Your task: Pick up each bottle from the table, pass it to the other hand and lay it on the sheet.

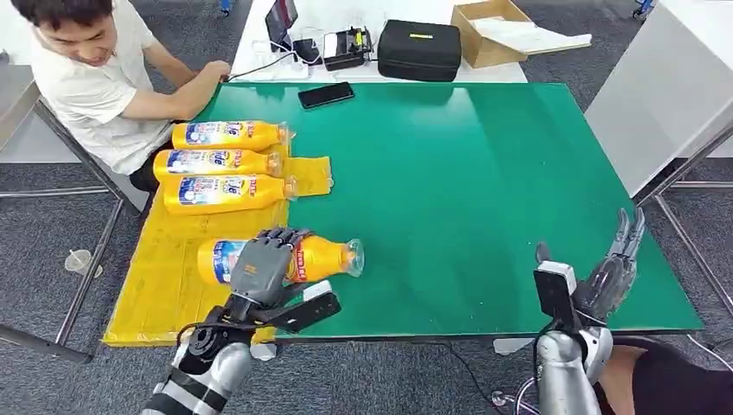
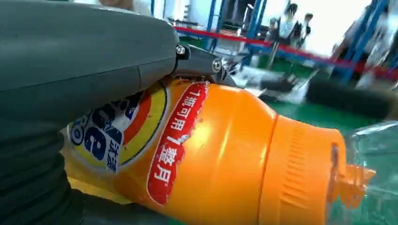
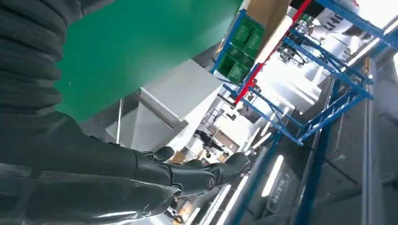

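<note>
From the head view we see the yellow sheet (image 1: 164,277) spread over the left end of the green table (image 1: 484,190), and three orange bottles (image 1: 226,162) already lie on it side by side at its far end, caps toward the green. Nearer us, our left hand (image 1: 264,264) lies over a fourth bottle (image 1: 324,257), fingers curled across its label; the bottle is on its side, body over the sheet's edge and clear cap poking out onto the bare green. Our right hand (image 1: 609,277) hovers at the table's near right corner, well apart from the sheet, fingers straight and spread, holding nothing. A person (image 1: 95,78) sits at the far left corner of the table, one arm resting near a phone (image 1: 326,94). On to the left wrist view: the hand's grey cover (image 2: 70,51) presses right against the bottle's label (image 2: 173,140), so we are wrapped around the bottle, and the orange neck (image 2: 300,178) runs out over the green. On to the right wrist view: dark fingers (image 3: 202,176) stretch out loosely with nothing between them, the table's edge beside them. We judge three bottles done and this fourth nearly laid, needing only release; no other bottle waits on the green.
</note>
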Available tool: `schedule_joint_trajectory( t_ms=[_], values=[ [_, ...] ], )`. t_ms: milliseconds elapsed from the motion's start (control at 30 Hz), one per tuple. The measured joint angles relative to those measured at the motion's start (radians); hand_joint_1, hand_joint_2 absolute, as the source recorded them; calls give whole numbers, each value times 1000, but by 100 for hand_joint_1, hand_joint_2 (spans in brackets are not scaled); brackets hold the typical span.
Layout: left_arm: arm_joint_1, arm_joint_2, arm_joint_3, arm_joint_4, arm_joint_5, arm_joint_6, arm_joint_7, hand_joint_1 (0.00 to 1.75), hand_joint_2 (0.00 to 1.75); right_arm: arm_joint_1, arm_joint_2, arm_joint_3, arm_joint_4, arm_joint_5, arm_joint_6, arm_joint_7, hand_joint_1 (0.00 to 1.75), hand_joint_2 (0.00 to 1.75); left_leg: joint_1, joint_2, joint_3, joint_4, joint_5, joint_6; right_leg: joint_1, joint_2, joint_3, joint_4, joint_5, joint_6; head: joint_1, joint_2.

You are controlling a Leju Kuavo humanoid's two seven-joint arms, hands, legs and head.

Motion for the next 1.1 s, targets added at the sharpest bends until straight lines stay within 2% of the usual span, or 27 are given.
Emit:
schedule_joint_trajectory(
  t_ms=[133, 400, 467, 600, 967, 1033, 1100],
  values=[
    [-99, 3, 0, 187, -45, -42, 13, 175, 175, -25, 17, 24, 0, -48, 23, -1, 0, 175, 0, 0, 0, 0, 1, 0, 0, 0, 1, 0, 1, 0, 0, 0],
    [-217, 2, 37, 455, -47, -2, 58, 168, 175, -39, 36, 93, 13, -81, 31, -1, 0, 175, 0, 0, 0, 0, 1, 0, 0, 0, 0, 0, 2, -2, 0, 0],
    [-233, 2, 53, 491, -47, 9, 61, 168, 175, -39, 36, 100, 13, -83, 36, -1, 0, 175, 0, 0, 0, 0, 1, 0, 0, 0, 1, 0, 2, -2, 0, 0],
    [-256, 0, 74, 541, -47, 20, 63, 145, 175, -38, 36, 104, 14, -87, 45, -1, 0, 175, 0, 0, 0, 0, 1, 0, 0, 0, 1, 0, 2, -2, 0, 0],
    [-279, -5, 121, 602, -39, 22, 76, 145, 175, -38, 37, 103, 15, -86, 75, -1, 0, 175, 0, 0, 2, 0, 1, 0, 0, 0, 2, 0, 2, -2, 0, 0],
    [-281, -7, 126, 607, -39, 22, 76, 126, 175, -38, 37, 103, 16, -86, 75, -1, 0, 175, 0, 0, 2, 0, 1, 0, 0, 0, 3, 0, 2, -2, 0, 0],
    [-284, -7, 127, 611, -39, 22, 76, 10, 175, -38, 37, 103, 17, -86, 75, -1, 0, 175, 0, 0, 2, 0, 1, 0, 0, 0, 3, 0, 2, -2, 0, 0]
  ],
)
